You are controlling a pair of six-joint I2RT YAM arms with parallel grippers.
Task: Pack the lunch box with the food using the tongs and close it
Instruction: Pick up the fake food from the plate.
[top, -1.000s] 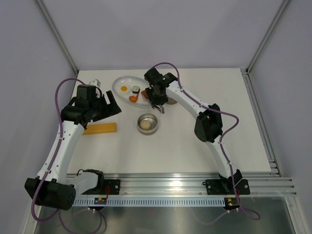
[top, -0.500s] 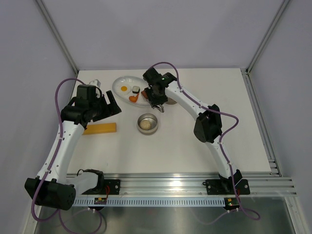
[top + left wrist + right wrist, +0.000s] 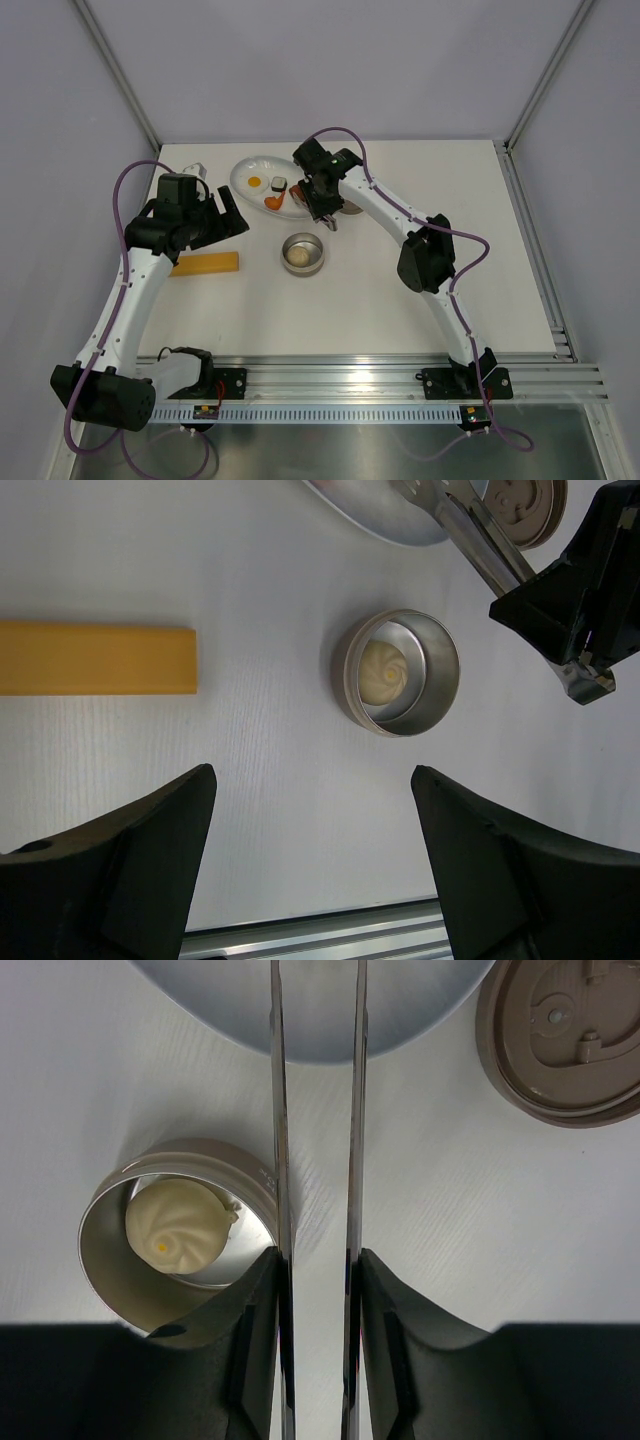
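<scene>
1 pc packed: beige ball (image 3: 178, 1225) sits in the lunch box (image 3: 347, 675), which is open.
Lid: (image 3: 565, 1040) flat on the tabletop beside the plate (image 3: 240, 172), apart from the tin.
4 pcs left: fried egg (image 3: 254, 182), sushi roll (image 3: 280, 183), orange chunk (image 3: 271, 204), sausage (image 3: 296, 197), all on the plate.
Tongs: (image 3: 277, 1110) tips reach over the plate rim, arms parallel w/ a gap.
R gripper: (image 3: 315, 1270) fingers pinching the tongs from outside, one per arm.
L gripper: (image 3: 310, 860) fingers spread wide, empty, hovering nr yellow block (image 3: 95, 658).
Handling: tongs prob. springy, slick steel, so hold mid-arm and squeeze gently. Toy food likely light and smooth. Nip it across the middle or it may squirt out.
Writing: none legible, just moulded shapes on the lid.
</scene>
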